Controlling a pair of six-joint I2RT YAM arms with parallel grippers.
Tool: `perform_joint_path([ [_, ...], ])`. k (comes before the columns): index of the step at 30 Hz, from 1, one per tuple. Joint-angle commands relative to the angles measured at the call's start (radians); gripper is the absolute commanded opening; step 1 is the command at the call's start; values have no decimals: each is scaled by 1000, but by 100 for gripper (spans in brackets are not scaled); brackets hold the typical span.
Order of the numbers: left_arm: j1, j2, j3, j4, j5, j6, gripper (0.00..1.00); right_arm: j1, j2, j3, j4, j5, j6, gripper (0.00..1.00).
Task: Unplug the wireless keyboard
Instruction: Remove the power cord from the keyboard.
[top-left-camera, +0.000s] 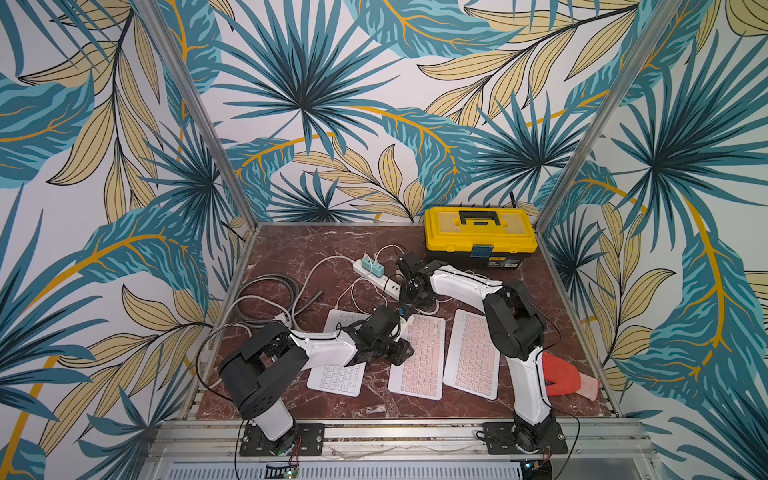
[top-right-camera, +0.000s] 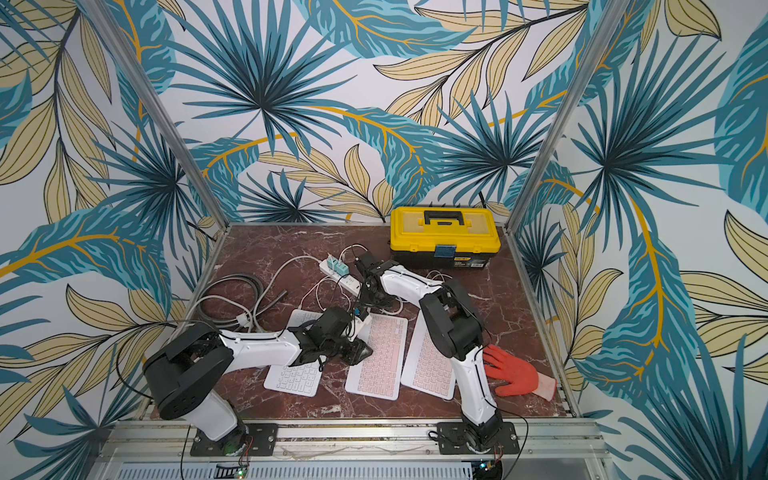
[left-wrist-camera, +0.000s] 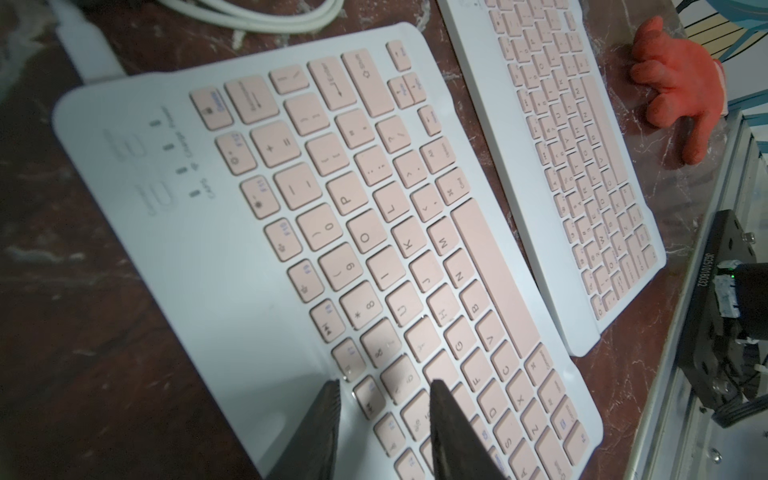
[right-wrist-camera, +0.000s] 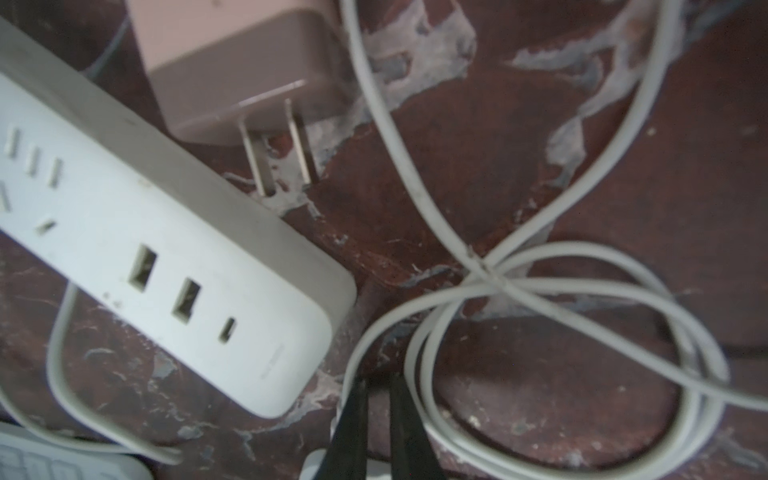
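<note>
While the left gripper (left-wrist-camera: 384, 392) sits spread over a pink keyboard (left-wrist-camera: 316, 249), the right gripper (right-wrist-camera: 378, 395), barely parted, hangs beside the power strip (right-wrist-camera: 166, 266).

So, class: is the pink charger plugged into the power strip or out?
Out: the pink charger lies beside the power strip, both prongs bare.

Both top views look down from high in front, sharing the whole red-brown marble tabletop (top-left-camera: 299, 245) (top-right-camera: 270, 245); wrist cameras sit close above it.
</note>
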Motion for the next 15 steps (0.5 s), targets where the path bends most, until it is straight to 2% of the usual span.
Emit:
perform_joint_path([
  [1, -9, 51, -68, -181, -14, -25, 38, -4, -9, -46, -24, -54, 48, 24],
  [5, -9, 47, -79, -173, -15, -29, 38, -4, -36, -77, 5, -87, 64, 29],
  [15, -9, 47, -85, -168, -10, -25, 38, 0, -40, -89, 15, -120, 91, 29],
])
